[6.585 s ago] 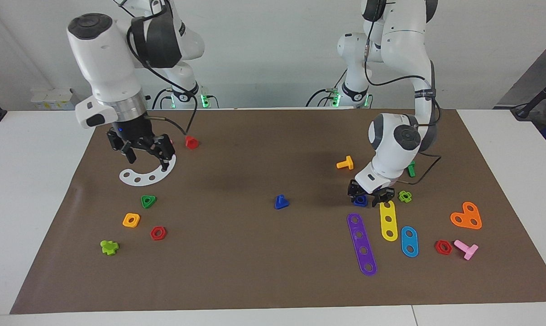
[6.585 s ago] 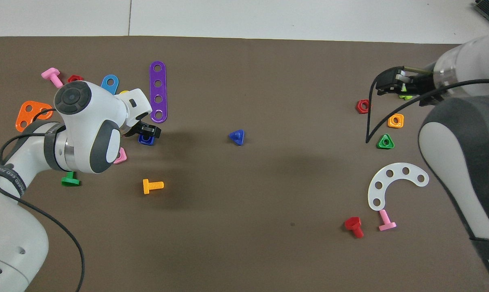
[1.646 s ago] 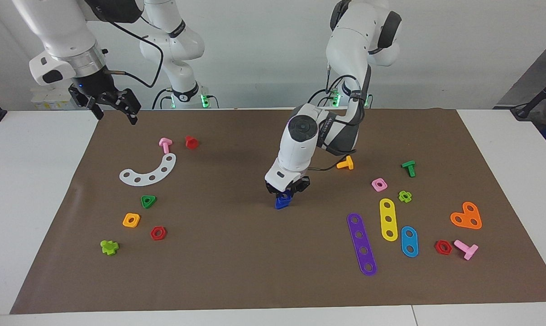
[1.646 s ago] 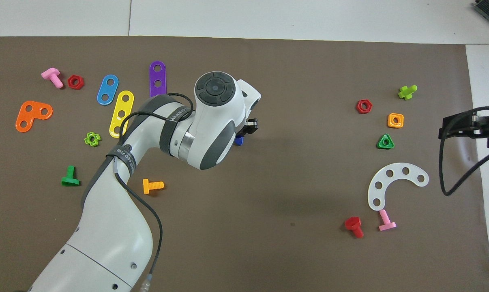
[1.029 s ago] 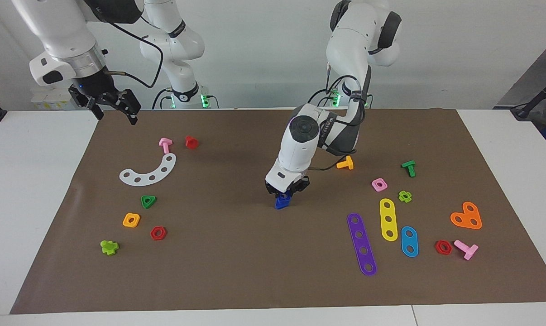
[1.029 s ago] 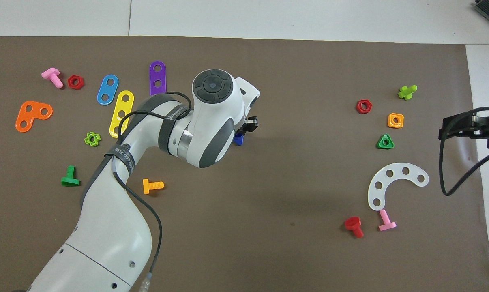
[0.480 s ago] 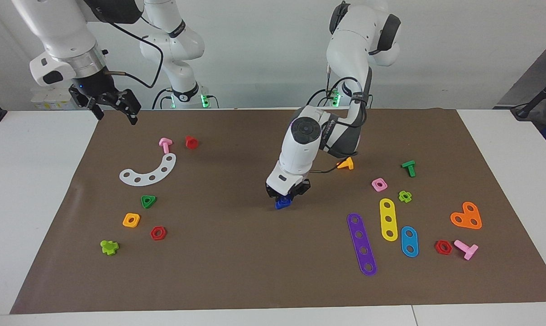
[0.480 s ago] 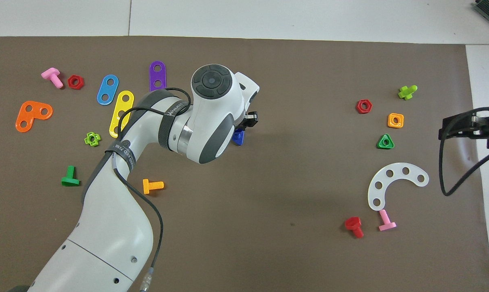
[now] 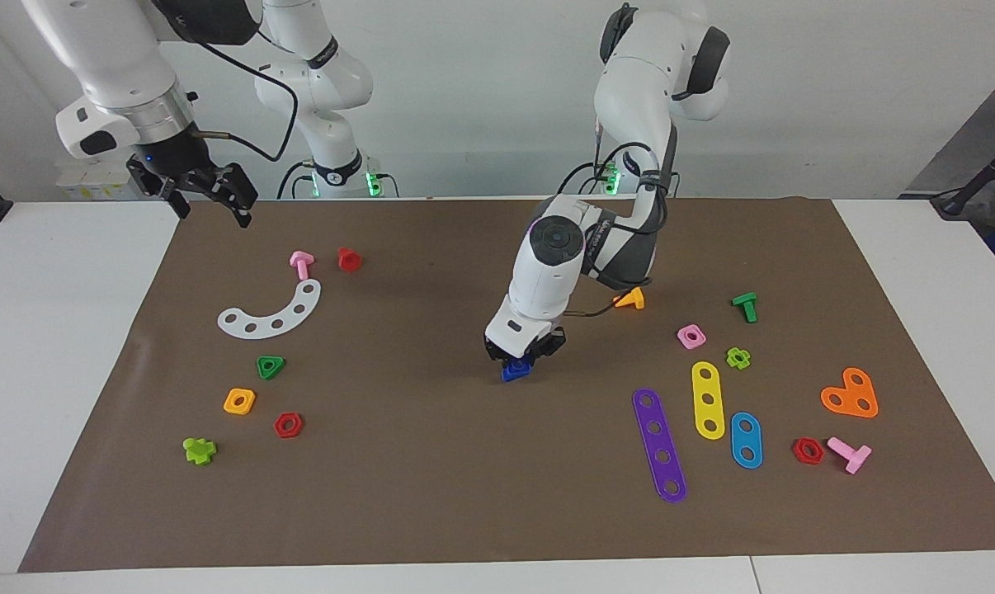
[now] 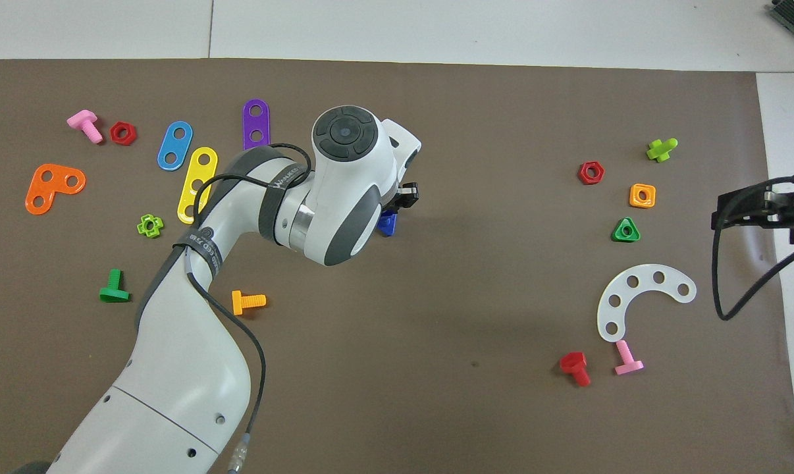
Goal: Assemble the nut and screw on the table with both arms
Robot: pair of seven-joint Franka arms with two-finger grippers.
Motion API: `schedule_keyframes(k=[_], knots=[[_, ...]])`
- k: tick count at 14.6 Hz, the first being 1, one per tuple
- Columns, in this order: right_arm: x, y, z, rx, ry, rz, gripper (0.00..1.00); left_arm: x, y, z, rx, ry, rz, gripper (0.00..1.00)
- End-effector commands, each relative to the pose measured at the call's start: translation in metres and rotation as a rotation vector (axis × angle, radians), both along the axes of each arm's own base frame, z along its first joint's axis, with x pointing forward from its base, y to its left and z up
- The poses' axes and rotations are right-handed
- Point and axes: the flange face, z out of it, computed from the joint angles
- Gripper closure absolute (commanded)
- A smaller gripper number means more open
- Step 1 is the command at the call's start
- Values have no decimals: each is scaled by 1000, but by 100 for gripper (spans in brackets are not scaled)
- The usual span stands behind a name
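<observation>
I've got the table (image 9: 77, 346) with its brown mat filling most of the frame, loose bits scattered toward both ends. Left arm (image 9: 621, 107) drops from top centre-right down to mid-frame; right arm (image 9: 118, 74) waits upper left in the facing view.

Left gripper (image 9: 521, 356) is low at frame centre, fingertips pinched in on the nut (image 9: 517, 360), a dark blue bit showing betw. them. It sits right on top of the screw (image 9: 514, 373), which stands on the mat at centre, head down. Can't tell if the nut has seated on the shaft or just rests on the tip. In the overhead view the wrist hides all but a blue corner of the screw (image 10: 387, 226).

Right gripper (image 9: 205, 194) hangs over the mat's upper-left corner, fingers spread wide, holding nothing.

Risks, my read: screw isn't held by anything, so any sideways push from the left gripper could tip or skid it. If the nut is cocked on the shaft it'll jam or pop off on release. Right gripper is well apart from the screw, no help steadying it yet.
</observation>
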Motion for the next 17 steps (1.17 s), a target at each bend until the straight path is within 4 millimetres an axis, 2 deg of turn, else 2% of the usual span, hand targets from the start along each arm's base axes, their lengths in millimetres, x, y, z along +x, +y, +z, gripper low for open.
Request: schedule_keyframes(k=[1, 5, 10, 17], knots=[[-8, -4, -1, 25, -15, 6, 0, -4, 1, -6, 8, 33, 11, 76], [-8, -3, -1, 25, -15, 7, 0, -10, -1, -12, 16, 46, 5, 76], [-8, -3, 0, 25, -16, 7, 0, -11, -3, 2, 8, 99, 13, 76], [-8, -3, 0, 25, -16, 7, 0, -5, 1, 2, -3, 86, 34, 76]])
